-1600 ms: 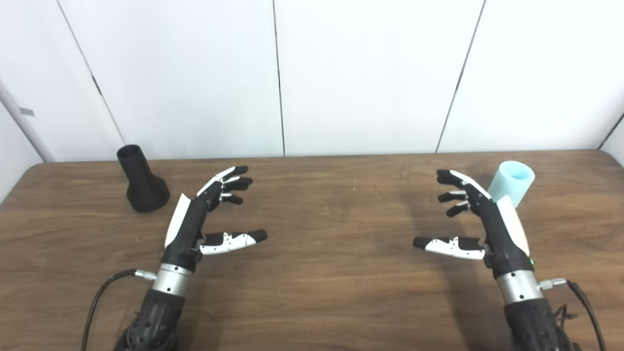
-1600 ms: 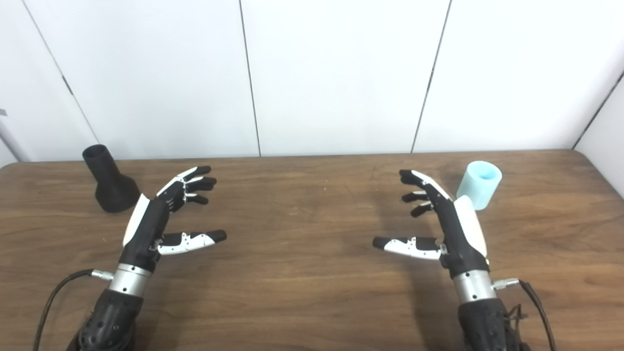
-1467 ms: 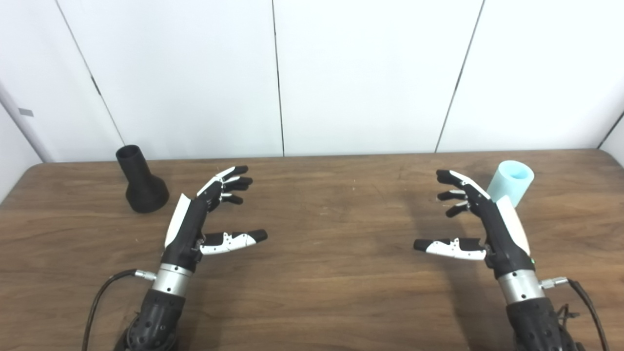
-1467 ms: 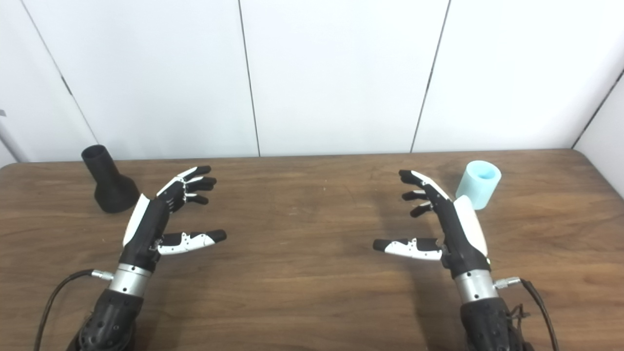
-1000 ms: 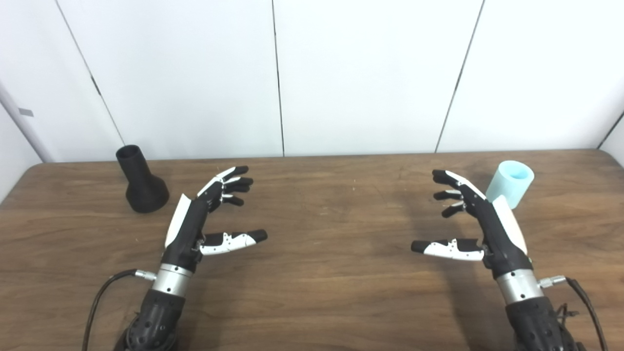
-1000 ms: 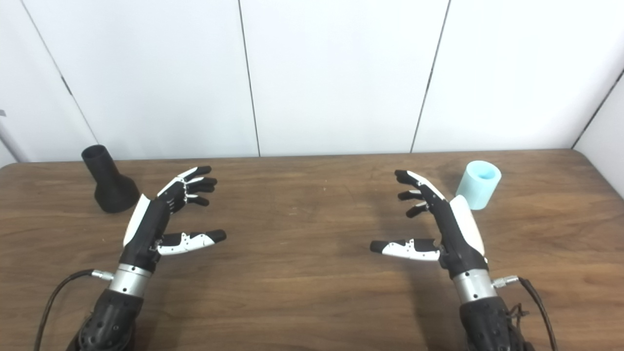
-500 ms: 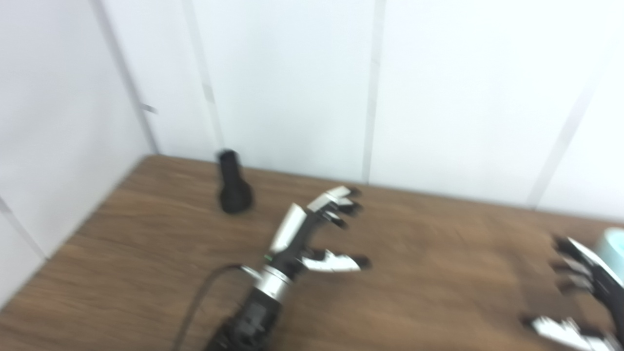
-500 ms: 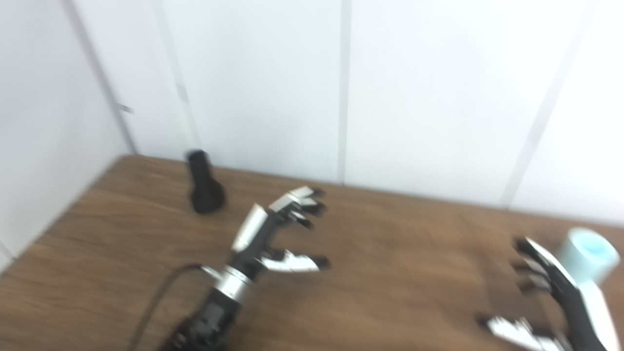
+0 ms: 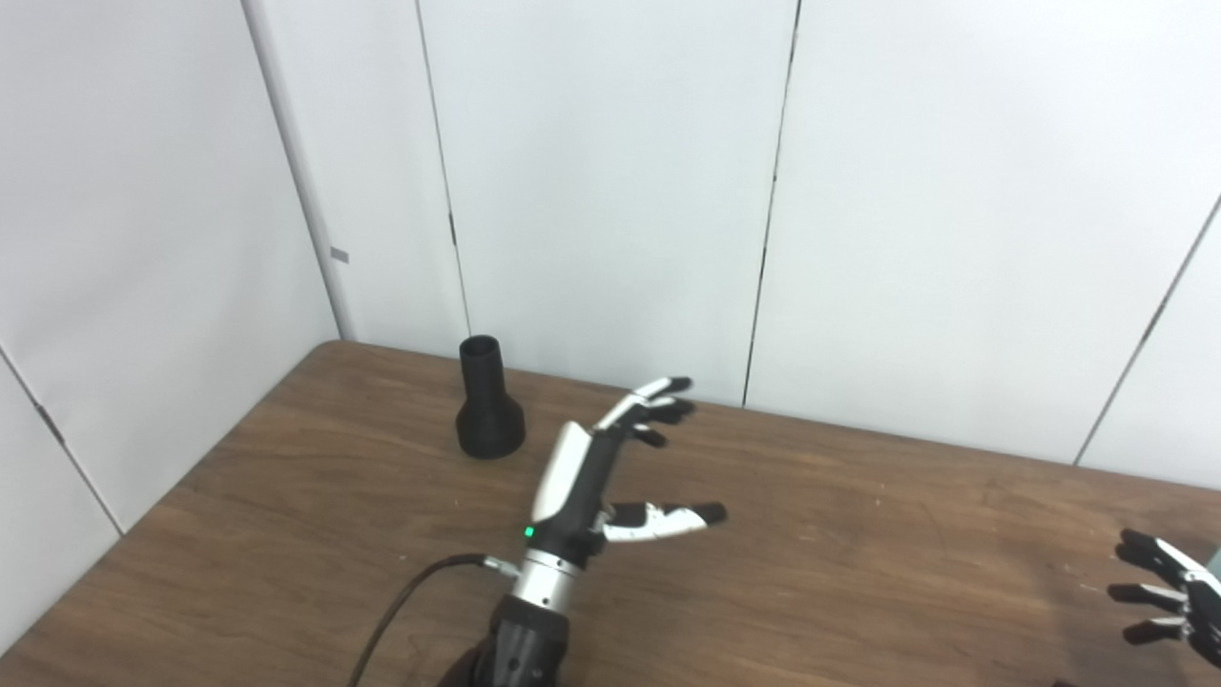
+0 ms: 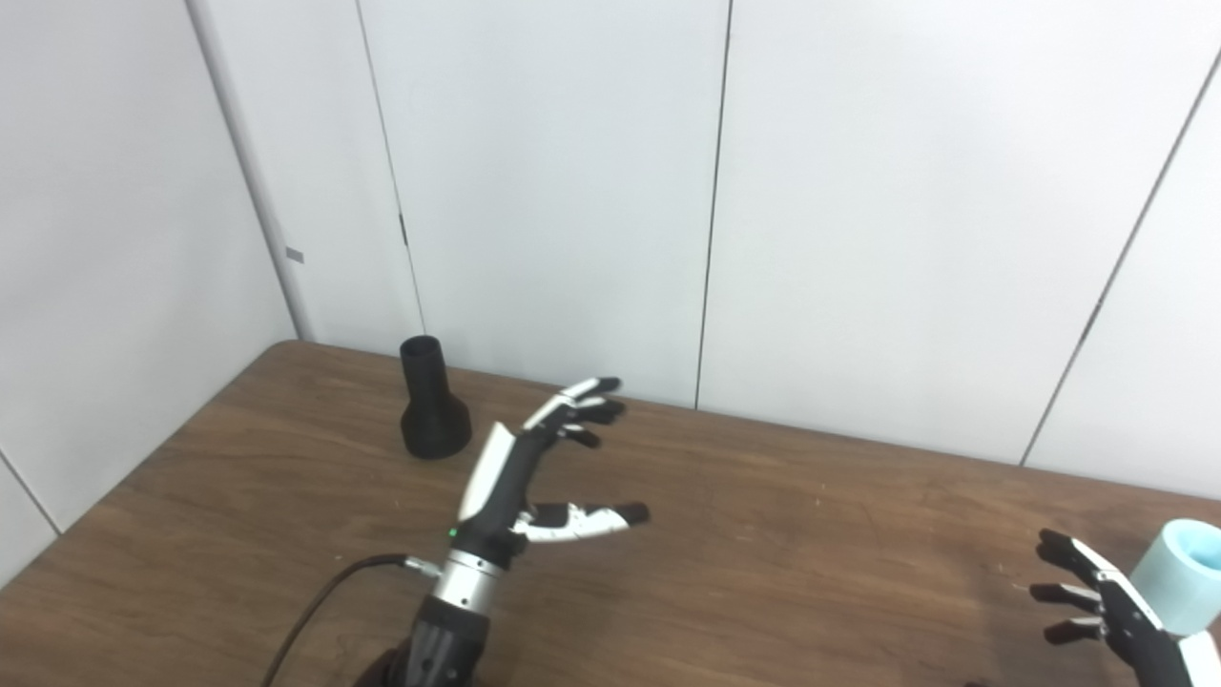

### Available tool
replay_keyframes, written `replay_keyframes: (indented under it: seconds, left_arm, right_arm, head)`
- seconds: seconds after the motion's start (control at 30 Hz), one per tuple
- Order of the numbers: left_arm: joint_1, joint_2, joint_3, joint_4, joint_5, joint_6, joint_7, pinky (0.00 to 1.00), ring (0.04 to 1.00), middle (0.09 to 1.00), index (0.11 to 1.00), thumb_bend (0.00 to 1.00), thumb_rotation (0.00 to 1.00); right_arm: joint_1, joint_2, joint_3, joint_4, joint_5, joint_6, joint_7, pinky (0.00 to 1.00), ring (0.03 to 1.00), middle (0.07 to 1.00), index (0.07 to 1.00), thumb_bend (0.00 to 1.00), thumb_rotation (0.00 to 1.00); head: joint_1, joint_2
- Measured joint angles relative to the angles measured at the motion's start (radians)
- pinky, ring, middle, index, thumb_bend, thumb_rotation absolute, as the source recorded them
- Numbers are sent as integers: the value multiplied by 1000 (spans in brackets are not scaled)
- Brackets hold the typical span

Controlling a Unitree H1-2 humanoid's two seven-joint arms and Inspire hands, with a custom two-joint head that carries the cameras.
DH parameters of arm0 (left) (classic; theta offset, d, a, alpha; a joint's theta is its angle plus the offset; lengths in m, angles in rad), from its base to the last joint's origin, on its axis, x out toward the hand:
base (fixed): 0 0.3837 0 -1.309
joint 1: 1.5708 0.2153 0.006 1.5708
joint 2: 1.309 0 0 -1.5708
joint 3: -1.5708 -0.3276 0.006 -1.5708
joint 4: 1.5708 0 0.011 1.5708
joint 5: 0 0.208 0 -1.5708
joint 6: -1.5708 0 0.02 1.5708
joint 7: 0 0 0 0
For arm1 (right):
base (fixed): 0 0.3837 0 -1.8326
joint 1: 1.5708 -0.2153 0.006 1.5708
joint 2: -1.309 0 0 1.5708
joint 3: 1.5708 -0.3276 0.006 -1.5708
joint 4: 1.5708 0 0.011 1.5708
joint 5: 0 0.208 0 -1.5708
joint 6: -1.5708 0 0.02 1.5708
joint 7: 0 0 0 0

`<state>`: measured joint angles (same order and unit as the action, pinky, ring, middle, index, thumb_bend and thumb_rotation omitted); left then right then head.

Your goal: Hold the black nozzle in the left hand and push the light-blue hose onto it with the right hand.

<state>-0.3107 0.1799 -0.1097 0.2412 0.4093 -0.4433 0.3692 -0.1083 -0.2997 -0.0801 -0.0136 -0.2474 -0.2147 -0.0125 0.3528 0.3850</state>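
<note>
Up on the brown wooden table (image 9: 286, 534), near the far left corner: black nozzle (image 9: 487, 401), upright on its flared base, narrow open mouth on top, close to the white panelled wall (image 9: 610, 191). Just right of it and a bit nearer the camera: left hand (image 9: 610, 468), raised above the tabletop, fingers (image 9: 658, 410) spread and pointing toward the far right, thumb (image 9: 668, 517) stuck out sideways, nothing in its grasp and clear of the nozzle. Green light glowing at the wrist; black cable (image 9: 401, 611) trailing from the forearm toward the bottom edge. Far off at the lower right edge: right hand (image 10: 1111, 601), partly cut off, fingers apart and seemingly empty, though palm mostly out of frame. Just behind it: light-blue hose (image 10: 1178, 572), a short stubby tube with its open end up, standing well apart from the nozzle.
</note>
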Motion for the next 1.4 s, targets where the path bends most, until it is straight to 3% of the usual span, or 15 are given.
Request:
replay_keyframes:
  seconds: [0.17,0.27,0.37,0.47,0.6,0.73,0.9,0.97,1.13,1.17,1.3,1.4]
  left_arm:
    - [28,12,65,-45,-5,27,-27,573,692,732,775,707,180]
    - [25,35,108,-78,-9,102,-62,462,653,722,771,725,174]
    - [8,75,130,-106,9,191,-103,427,630,710,762,735,168]
    - [-20,129,134,-122,39,261,-152,543,659,709,772,787,235]
    - [-80,201,176,-113,45,285,-177,696,761,756,794,815,271]
    - [-118,236,199,-99,41,287,-176,716,774,764,798,818,275]
    - [-111,220,189,-90,41,287,-178,717,775,765,798,818,276]
    - [-112,219,198,-91,59,307,-173,726,792,818,829,814,228]
    - [-147,239,255,-111,135,401,-103,799,846,855,852,833,242]
    - [-153,245,255,-118,144,417,-101,830,897,878,876,873,261]
    - [-156,246,248,-155,187,579,-136,964,974,917,909,955,306]
    - [-151,246,231,-169,212,684,-182,997,995,924,919,985,341]
  right_arm:
    - [-2,0,-2,11,5,0,0,512,691,827,845,751,34]
    - [-4,0,-3,18,13,-1,0,511,689,827,846,748,35]
    - [-4,0,-3,20,16,-1,0,510,686,826,846,739,23]
    - [-4,0,-3,20,17,0,0,507,682,824,847,719,8]
    - [-4,0,-6,19,17,0,0,500,673,819,847,717,17]
    - [-4,0,-7,17,17,0,0,499,672,819,846,718,19]
    - [-4,1,-7,17,17,0,0,499,672,819,846,718,19]
    - [-5,1,-6,17,17,0,0,490,663,811,844,721,37]
    - [-6,0,-9,18,17,0,0,486,655,807,843,723,42]
    - [-6,0,-9,18,17,0,0,485,655,806,843,723,40]
    - [-11,0,-9,18,17,0,0,486,656,803,843,722,35]
    - [-11,0,-9,18,17,0,0,487,657,803,844,722,32]
  head:
    - [9,2]
    - [9,-2]
    - [8,-3]
    - [6,-2]
    - [6,-2]
    - [6,-2]
    - [6,-2]
    - [5,-2]
    - [6,2]
    - [6,2]
    - [5,6]
    - [6,8]
